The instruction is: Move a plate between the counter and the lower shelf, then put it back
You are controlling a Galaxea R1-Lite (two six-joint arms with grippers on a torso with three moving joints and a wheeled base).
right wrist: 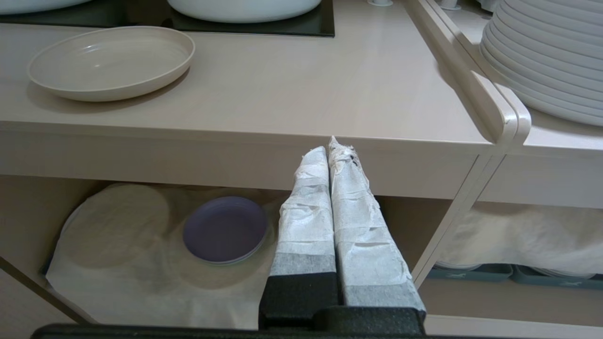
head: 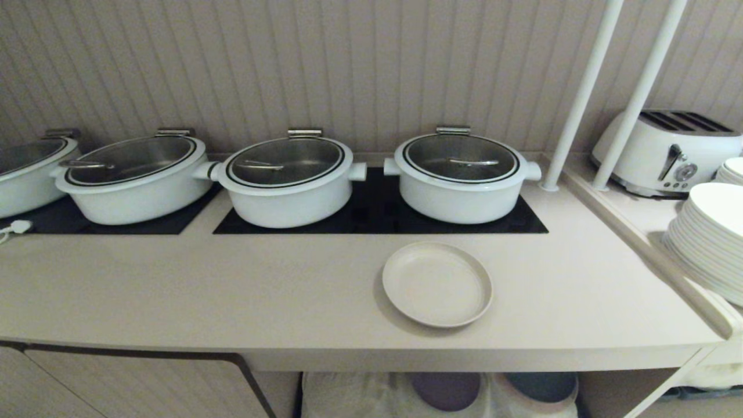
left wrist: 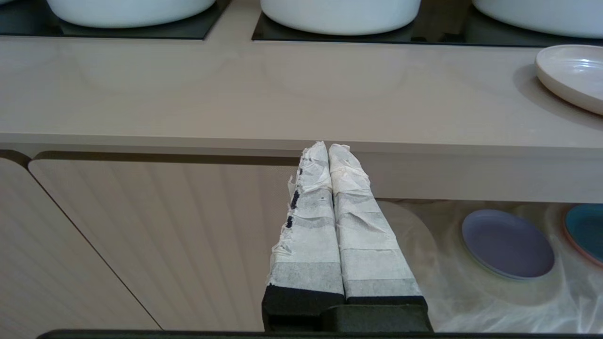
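Observation:
The cream-beige plate [head: 437,284] lies flat on the counter [head: 232,290], in front of the rightmost pot; it also shows in both wrist views [left wrist: 572,75] [right wrist: 111,61]. Under the counter the lower shelf [right wrist: 155,287] is open, draped in white gauzy cloth. My left gripper [left wrist: 328,147] is shut and empty, held in front of the counter's front edge, well left of the plate. My right gripper [right wrist: 328,149] is shut and empty too, before the same edge, to the right of the plate. Neither arm appears in the head view.
Several white lidded pots [head: 288,177] stand on black hob panels [head: 377,217] behind the plate. A purple plate [right wrist: 225,229] and a blue plate [left wrist: 586,230] rest on the shelf cloth. Stacked white plates [head: 711,235], a toaster [head: 667,152] and white poles [head: 580,93] occupy the raised side ledge. A ribbed cabinet door [left wrist: 155,245] is at left.

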